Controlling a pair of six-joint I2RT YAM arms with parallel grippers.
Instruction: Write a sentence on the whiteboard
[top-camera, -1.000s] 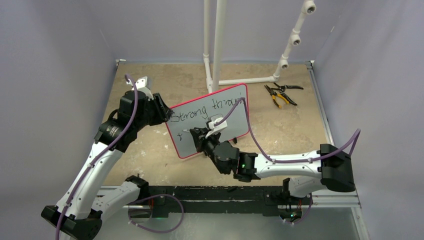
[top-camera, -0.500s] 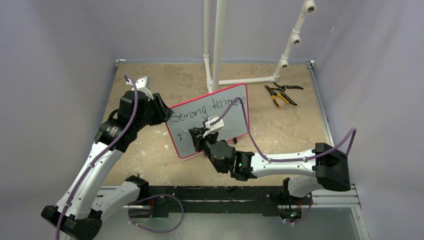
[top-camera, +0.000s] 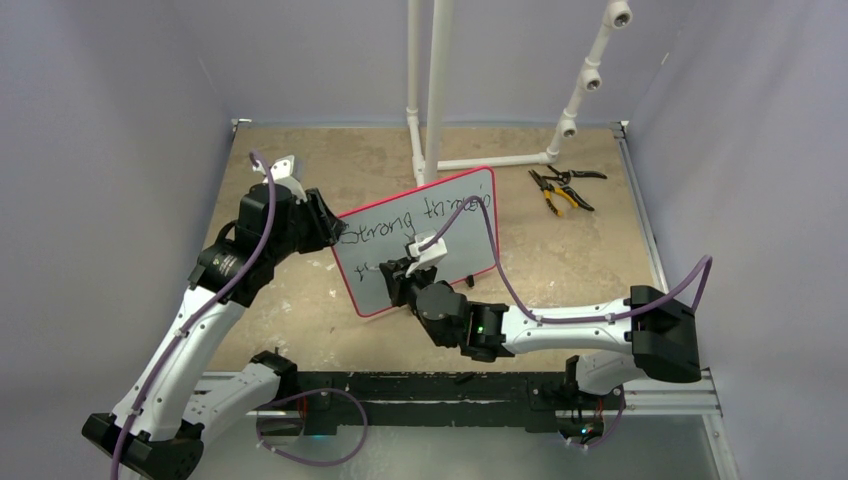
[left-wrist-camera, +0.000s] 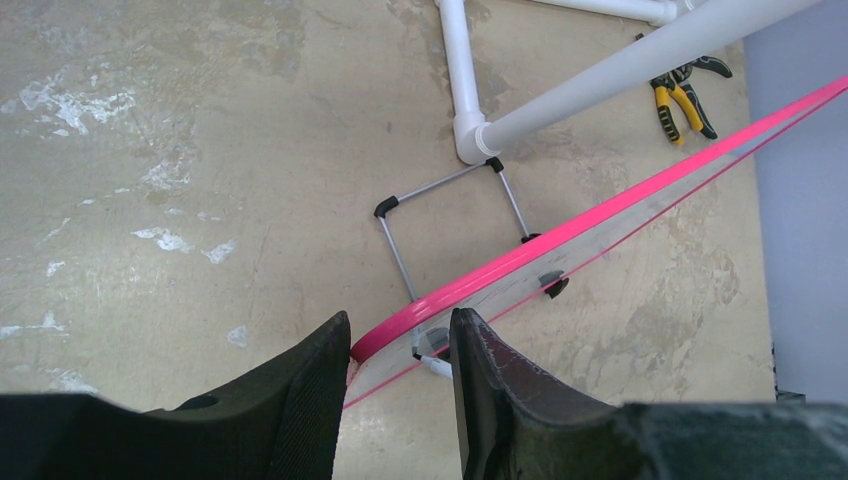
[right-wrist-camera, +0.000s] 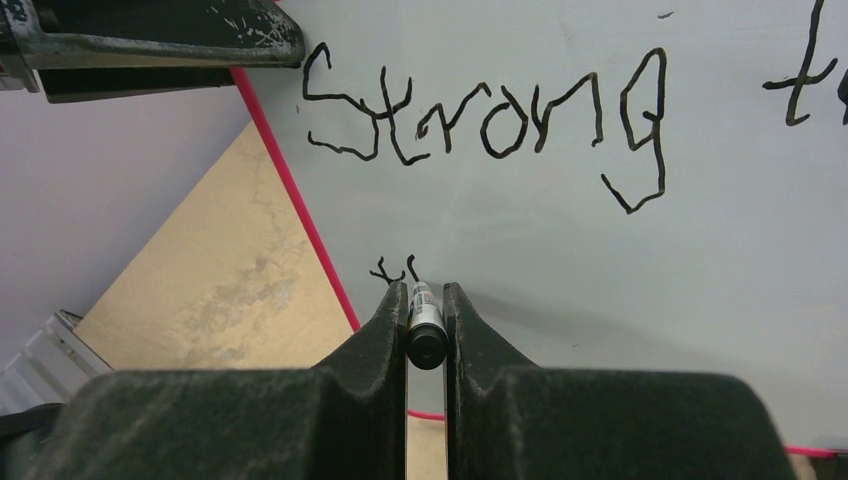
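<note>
Notably, the whiteboard (top-camera: 460, 250) — smooth, pale, red-rimmed, round-cornered — stood upright on the mottled tan counter (top-camera: 560, 250). Left gripper (left-wrist-camera: 400, 332) jaws clamped its edge; right gripper (right-wrist-camera: 425, 293) jaws pinched a black marker (right-wrist-camera: 424, 325), tip at the board below the sentence (right-wrist-camera: 500, 125), which began "Strong".

Handwritten in black on the whiteboard (right-wrist-camera: 600, 260), the sentence (right-wrist-camera: 483, 125) reads "Strong" above the marker (right-wrist-camera: 424, 322) tip, then a partly hidden "thr…"; strokes at the tip are unreadable.

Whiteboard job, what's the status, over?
Left gripper clamping whiteboard edge. Right gripper shut on marker, starting second line. Sentence unfinished. Nothing blocking.
</note>
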